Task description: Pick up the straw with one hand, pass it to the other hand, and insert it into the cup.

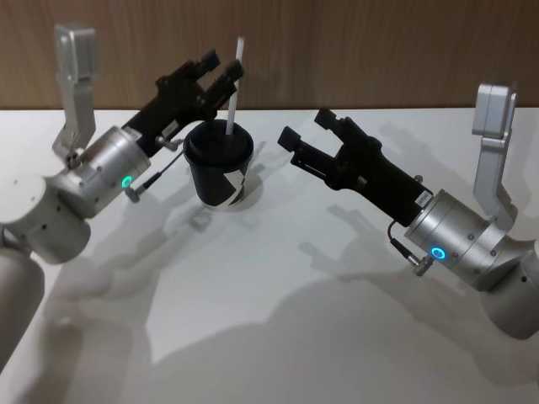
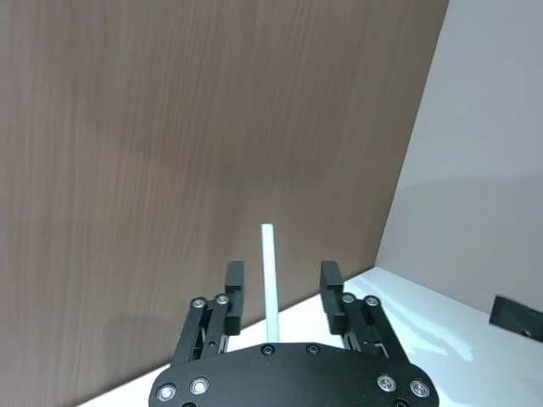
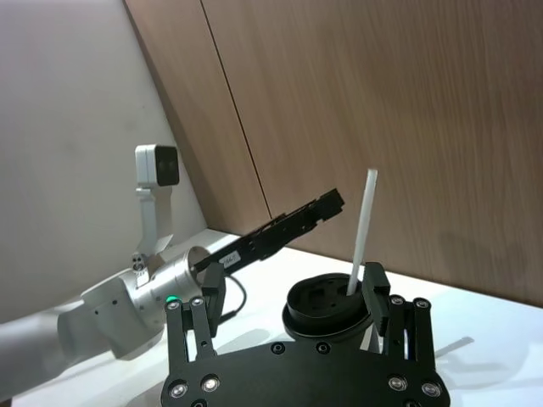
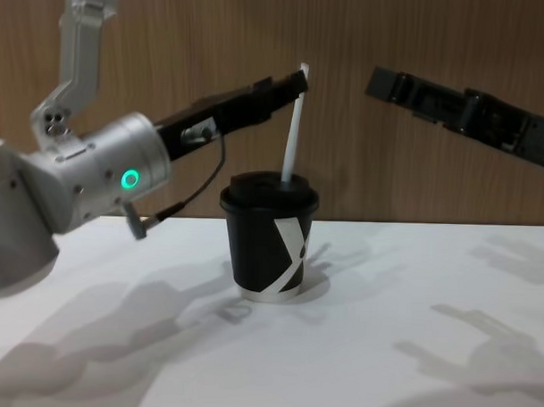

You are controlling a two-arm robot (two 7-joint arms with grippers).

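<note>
The white straw [image 1: 233, 93] stands in the lid of the black cup [image 1: 219, 172], leaning slightly and rising well above it. My left gripper [image 1: 221, 71] is up at the straw's top end and is open. In the left wrist view the straw [image 2: 270, 280] runs between its fingers [image 2: 235, 278] with a gap on each side. In the chest view the straw [image 4: 293, 133] reaches from the cup [image 4: 266, 243] up to the left gripper [image 4: 290, 84]. My right gripper [image 1: 305, 135] hovers open to the right of the cup, holding nothing. The right wrist view shows the cup [image 3: 327, 305] and the straw [image 3: 365, 225] ahead of the right gripper [image 3: 293, 280].
The cup stands on a white table [image 1: 295, 320] near its back edge. A brown wooden wall [image 1: 379, 50] rises close behind it. The table's front and right parts are bare apart from the arms' shadows.
</note>
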